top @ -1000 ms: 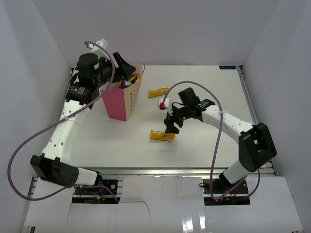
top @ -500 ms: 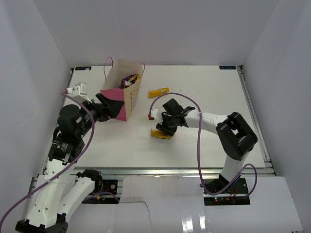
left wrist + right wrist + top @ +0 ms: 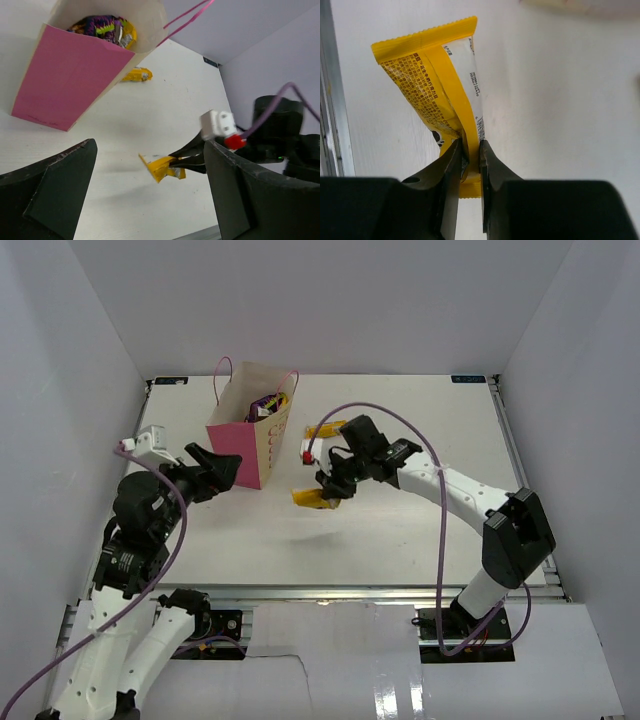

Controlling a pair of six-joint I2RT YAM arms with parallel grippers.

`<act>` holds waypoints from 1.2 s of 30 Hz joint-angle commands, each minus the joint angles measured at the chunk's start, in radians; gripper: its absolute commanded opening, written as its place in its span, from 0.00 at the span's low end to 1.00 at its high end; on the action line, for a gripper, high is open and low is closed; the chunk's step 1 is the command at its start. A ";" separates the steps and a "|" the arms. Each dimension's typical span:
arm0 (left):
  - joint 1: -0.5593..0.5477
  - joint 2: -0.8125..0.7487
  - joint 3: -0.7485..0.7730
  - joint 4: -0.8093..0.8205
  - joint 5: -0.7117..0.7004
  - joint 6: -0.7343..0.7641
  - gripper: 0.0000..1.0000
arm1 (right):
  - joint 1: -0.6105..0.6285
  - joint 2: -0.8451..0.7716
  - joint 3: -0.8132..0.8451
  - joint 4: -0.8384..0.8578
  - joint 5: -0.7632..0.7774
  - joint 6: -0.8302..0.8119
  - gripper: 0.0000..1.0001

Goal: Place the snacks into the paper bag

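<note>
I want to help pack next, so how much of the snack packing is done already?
Done: a purple chip bag and a yellow wrapper show inside the pink paper bag. In hand: the right tool pinches a yellow packet, lifted off the table. Left: another yellow packet lies on the table beyond the bag. The left tool is open and empty.

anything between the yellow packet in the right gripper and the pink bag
Nothing visible. The yellow candy packet clamped in the right gripper hangs above the table, right of the upright pink paper bag. The open left gripper sits on the bag's other side, off that path.
</note>
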 commanded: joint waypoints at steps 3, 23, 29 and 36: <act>0.004 -0.124 0.007 -0.021 -0.166 -0.018 0.98 | 0.015 -0.040 0.358 0.113 -0.125 0.110 0.08; 0.004 -0.243 -0.029 -0.079 -0.154 -0.067 0.98 | 0.161 0.440 0.933 0.829 0.725 0.118 0.08; 0.004 -0.238 -0.036 -0.076 -0.150 -0.062 0.98 | 0.153 0.426 0.860 0.837 0.732 0.083 0.21; 0.004 -0.221 -0.047 -0.050 -0.128 -0.062 0.98 | 0.151 0.413 0.850 0.817 0.707 0.058 0.57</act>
